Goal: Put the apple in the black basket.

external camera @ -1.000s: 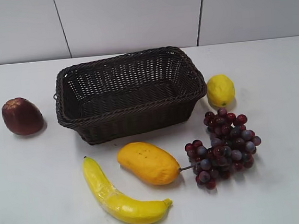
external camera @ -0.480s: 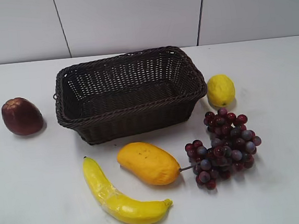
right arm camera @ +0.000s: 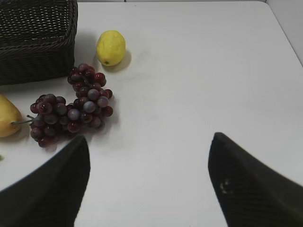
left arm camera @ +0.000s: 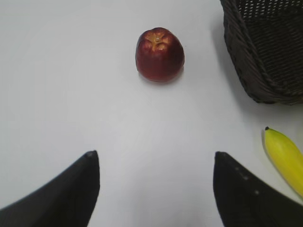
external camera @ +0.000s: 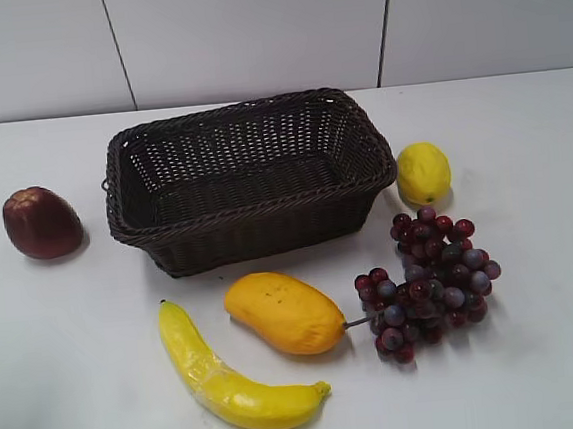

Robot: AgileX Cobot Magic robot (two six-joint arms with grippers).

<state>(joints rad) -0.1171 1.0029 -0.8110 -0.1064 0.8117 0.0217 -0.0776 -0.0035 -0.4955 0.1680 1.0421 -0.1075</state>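
On the white table (external camera: 540, 353): apple (external camera: 41, 223) left of the black basket (external camera: 248, 178), apart from it, path unobstructed.
Lemon (external camera: 422, 172) sits beside the basket's right end; grapes (external camera: 431, 282), mango (external camera: 283, 312) and banana (external camera: 230, 375) lie in front. Left gripper (left arm camera: 156, 189) and right gripper (right arm camera: 149, 184): jaws spread, empty. Grey panelled wall (external camera: 251, 37) behind.

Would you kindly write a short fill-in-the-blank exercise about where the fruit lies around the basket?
1. The apple lies on the table to the ____ of the black basket in the exterior view.
2. The black basket holds ____ fruit.
3. The left gripper has its jaws ____.
4. Beside the grapes lies the orange ____.

Missing words: left; no; open; mango
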